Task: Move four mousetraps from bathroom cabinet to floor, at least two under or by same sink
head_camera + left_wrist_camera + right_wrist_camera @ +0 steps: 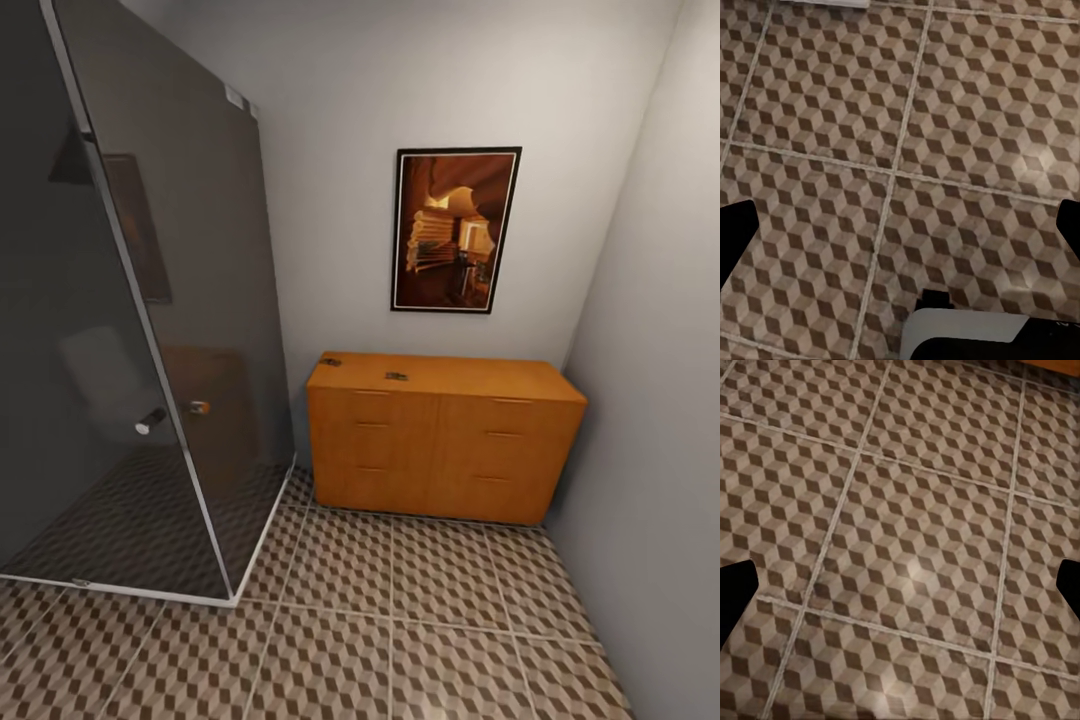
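Both grippers hang over bare bathroom floor [400, 620], my left gripper [900, 225] and right gripper [900, 585] each with fingertips spread wide and nothing between them. I judge this the approach step. Scanning left to right: dark glass shower enclosure [150, 350], then the cabinet [445, 440] against the wall, with two small mousetraps [397, 376] showing on its top. They sit well ahead of both grippers, so next I drive forward.

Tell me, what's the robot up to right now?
Both sets of fingers wide apart, empty, over bathroom floor. Two mousetraps visible atop cabinet, untouched. Open tiles between robot and cabinet.
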Tool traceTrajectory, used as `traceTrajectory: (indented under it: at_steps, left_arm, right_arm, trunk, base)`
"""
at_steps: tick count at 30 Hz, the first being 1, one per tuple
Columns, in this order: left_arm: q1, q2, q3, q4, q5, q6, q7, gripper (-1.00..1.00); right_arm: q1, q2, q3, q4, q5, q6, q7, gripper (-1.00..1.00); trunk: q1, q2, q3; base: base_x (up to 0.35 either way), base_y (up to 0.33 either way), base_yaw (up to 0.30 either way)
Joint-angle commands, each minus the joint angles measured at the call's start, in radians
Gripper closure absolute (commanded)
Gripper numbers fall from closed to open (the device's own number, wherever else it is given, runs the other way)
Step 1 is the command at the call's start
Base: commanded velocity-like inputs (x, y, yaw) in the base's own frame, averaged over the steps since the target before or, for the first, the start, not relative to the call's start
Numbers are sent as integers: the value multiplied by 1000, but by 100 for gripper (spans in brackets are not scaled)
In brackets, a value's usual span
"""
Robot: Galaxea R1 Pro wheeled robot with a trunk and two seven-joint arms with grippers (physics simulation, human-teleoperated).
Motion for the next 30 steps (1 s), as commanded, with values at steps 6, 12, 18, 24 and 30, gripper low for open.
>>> traceTrajectory:
  at_steps: [6,12,18,24,30]
  left_arm:
    - [-1,0,-9,0,4,-2,5,-100]
    - [-1,0,-9,0,5,-1,5,-100]
    - [-1,0,-9,0,4,-1,5,-100]
    - [-1,0,-9,0,4,-2,5,-100]
    - [-1,0,-9,0,4,-2,5,-100]
  right_arm:
    - [-1,0,9,0,-9,-3,-2,-100]
    - [-1,0,9,0,-10,-1,-2,-100]
    - [-1,0,9,0,-10,-1,-2,-100]
    - [-1,0,9,0,-10,-1,-1,-100]
    - [-1,0,9,1,-9,-1,-1,-100]
  trunk:
    - [1,-2,-2]
    - [1,-2,-2]
    - [1,-2,-2]
    - [1,-2,-2]
    - [1,-2,-2]
  base:
    - [259,0,0]
    - [224,0,0]
    - [150,0,0]
    - [130,-14,0]
    - [168,-101,0]
